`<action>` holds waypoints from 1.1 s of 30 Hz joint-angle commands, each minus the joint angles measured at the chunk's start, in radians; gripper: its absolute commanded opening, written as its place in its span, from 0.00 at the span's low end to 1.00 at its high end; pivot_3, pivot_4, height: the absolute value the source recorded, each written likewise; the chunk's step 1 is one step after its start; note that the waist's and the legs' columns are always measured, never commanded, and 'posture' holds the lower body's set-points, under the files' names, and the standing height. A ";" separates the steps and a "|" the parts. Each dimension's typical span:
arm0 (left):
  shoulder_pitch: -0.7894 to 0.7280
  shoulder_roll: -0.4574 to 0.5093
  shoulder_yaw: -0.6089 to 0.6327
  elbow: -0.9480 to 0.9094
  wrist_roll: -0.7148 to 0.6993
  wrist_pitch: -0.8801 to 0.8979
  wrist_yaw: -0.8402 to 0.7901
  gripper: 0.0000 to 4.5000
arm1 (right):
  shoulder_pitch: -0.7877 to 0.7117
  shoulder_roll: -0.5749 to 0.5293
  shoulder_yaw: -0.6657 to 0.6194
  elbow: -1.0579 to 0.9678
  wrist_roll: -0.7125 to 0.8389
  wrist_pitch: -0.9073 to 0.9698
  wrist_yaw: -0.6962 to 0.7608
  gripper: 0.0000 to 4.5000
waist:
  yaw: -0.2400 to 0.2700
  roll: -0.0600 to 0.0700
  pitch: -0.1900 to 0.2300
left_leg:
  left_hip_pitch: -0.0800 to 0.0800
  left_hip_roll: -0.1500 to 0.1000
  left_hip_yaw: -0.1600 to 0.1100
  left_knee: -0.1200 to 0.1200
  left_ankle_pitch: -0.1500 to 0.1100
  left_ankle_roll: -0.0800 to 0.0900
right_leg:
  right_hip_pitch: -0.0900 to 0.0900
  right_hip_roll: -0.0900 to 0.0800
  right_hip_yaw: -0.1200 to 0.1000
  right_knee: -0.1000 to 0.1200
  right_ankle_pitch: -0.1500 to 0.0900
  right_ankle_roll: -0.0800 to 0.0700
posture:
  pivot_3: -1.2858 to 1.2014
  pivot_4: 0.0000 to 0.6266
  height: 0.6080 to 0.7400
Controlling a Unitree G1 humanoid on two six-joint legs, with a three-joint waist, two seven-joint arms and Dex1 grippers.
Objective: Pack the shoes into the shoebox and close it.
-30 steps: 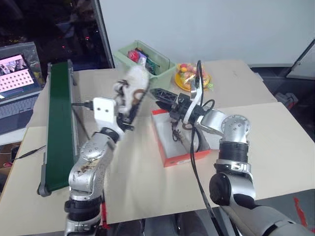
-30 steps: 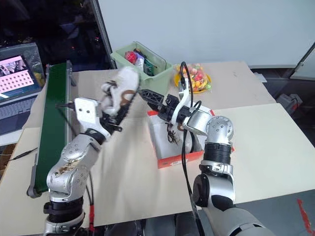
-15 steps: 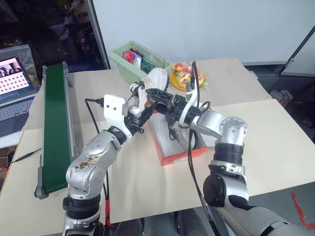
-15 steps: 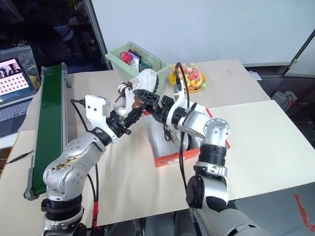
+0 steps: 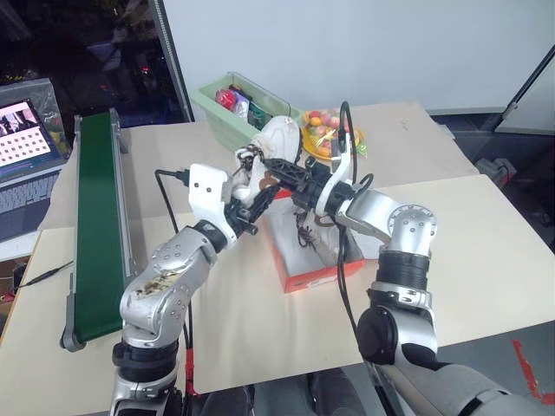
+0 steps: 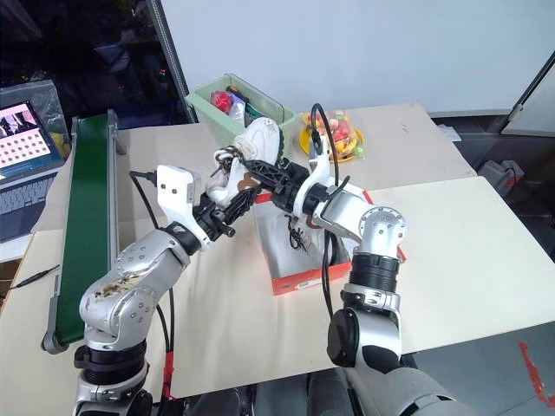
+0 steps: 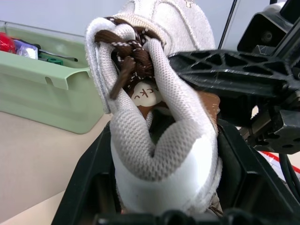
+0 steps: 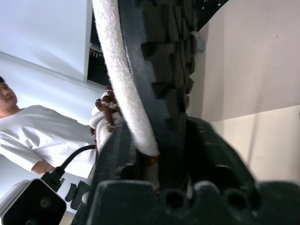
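Mid-air handover of shoe (image 5: 276, 144) above shoebox (image 5: 295, 251); left gripper (image 5: 250, 195) clamps heel, right gripper (image 5: 282, 169) clamped across sole; next likely left release, right lowers it in.

Both arms reach inward, left pincer (image 5: 251, 192) and right pincer (image 5: 276, 166) clamped, nearly meeting.

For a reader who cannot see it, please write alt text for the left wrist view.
A white sneaker with brown laces sits heel-first between the left gripper's black fingers. The right gripper reaches in beside it; a green bin stands behind.
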 commanded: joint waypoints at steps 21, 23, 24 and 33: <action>0.171 0.240 0.076 -0.083 0.003 -0.153 -0.227 0.99 | -0.091 -0.225 0.202 -0.153 -0.306 -0.374 0.109 0.19 | 0.000 0.001 0.000 | 0.000 0.000 0.000 0.000 0.000 0.000 | -0.001 0.000 0.000 -0.001 0.000 0.000 | 0.52 0.24 1.00; 0.208 0.289 0.083 -0.090 -0.006 -0.162 -0.279 0.99 | -0.135 -0.311 0.263 -0.118 -0.329 -0.264 0.151 0.19 | -0.008 0.001 0.000 | 0.000 0.000 0.001 -0.001 0.000 0.000 | -0.001 0.000 0.000 -0.001 0.000 0.000 | 0.52 0.24 1.00; 0.221 0.309 0.083 -0.089 -0.004 -0.171 -0.301 0.99 | -0.157 -0.357 0.299 -0.103 -0.340 -0.205 0.180 0.19 | -0.014 0.001 0.000 | 0.000 0.001 0.001 -0.001 0.000 0.000 | -0.001 0.001 0.000 -0.001 0.000 0.000 | 0.52 0.24 1.00; 0.246 0.363 0.017 -0.047 0.029 -0.269 -0.407 0.99 | -0.359 -0.529 0.403 0.111 -0.331 0.249 0.329 0.19 | 0.000 0.001 0.000 | 0.000 0.002 0.003 -0.001 -0.001 0.002 | 0.000 0.001 0.000 -0.005 0.000 0.000 | 0.52 0.24 1.00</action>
